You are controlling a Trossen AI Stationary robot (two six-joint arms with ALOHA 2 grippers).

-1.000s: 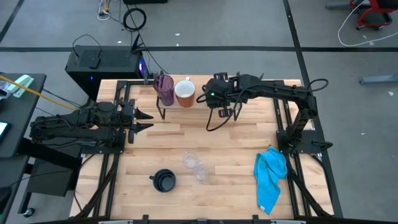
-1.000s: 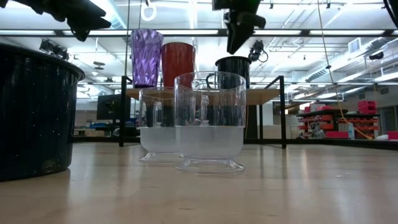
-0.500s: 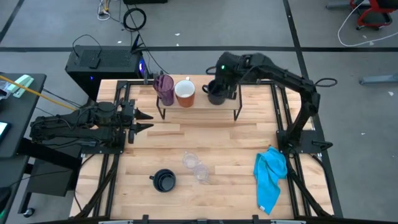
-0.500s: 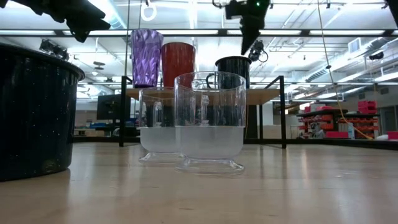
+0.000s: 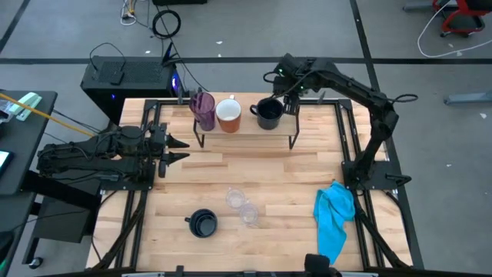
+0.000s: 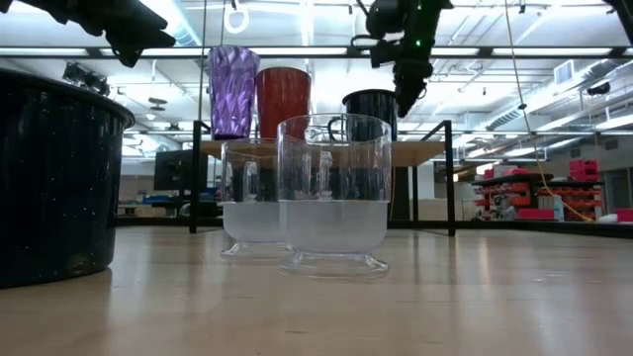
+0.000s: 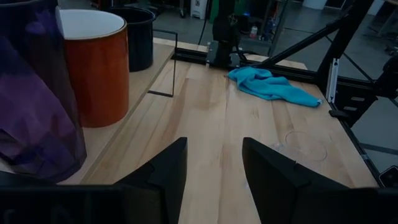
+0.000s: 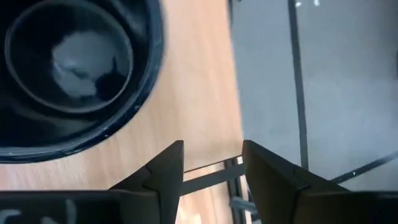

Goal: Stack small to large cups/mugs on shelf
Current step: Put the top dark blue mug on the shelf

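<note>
On the shelf (image 5: 246, 132) at the table's far side stand, left to right, a purple tumbler (image 5: 203, 109), an orange-brown mug with a white inside and a black mug (image 5: 267, 113), each on its base. My right gripper (image 5: 290, 86) hangs open above the shelf's far right corner, just right of the black mug (image 8: 68, 68), with nothing between its fingers. My left gripper (image 5: 178, 150) waits open at the table's left, level with the shelf. A second black mug (image 5: 203, 223) and two clear cups (image 5: 241, 205) stand on the tabletop near the front.
A blue cloth (image 5: 334, 219) lies crumpled at the table's near right. The shelf's thin black legs (image 6: 451, 178) stand behind the clear cups (image 6: 331, 193) in the low view. Bare wood lies between the shelf and the cups.
My right gripper has swung away from above the shelf's middle toward the table's far right, rolling as it went. The black mug it had covered stands uncovered on the shelf's right part and has not moved.
</note>
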